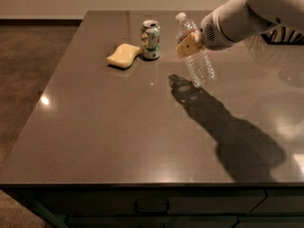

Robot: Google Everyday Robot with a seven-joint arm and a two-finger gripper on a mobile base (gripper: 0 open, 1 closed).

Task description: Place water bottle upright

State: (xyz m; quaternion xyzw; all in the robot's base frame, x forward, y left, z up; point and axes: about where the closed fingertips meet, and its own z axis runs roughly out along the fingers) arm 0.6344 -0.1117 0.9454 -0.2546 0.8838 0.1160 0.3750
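Note:
The water bottle (197, 61) is clear and ribbed with a white cap at its upper left. It hangs tilted above the grey table (118, 127), its base lower right, its shadow on the tabletop below. My gripper (190, 44) reaches in from the upper right on a white arm and is shut on the bottle's upper part, with a tan finger pad (186, 46) over the label area. The bottle does not touch the table.
A green-and-white soda can (150, 39) stands upright to the left of the bottle. A yellow sponge (123, 55) lies left of the can. The table's left edge borders a brown carpeted floor (28, 70). Drawers (152, 205) sit under the front edge.

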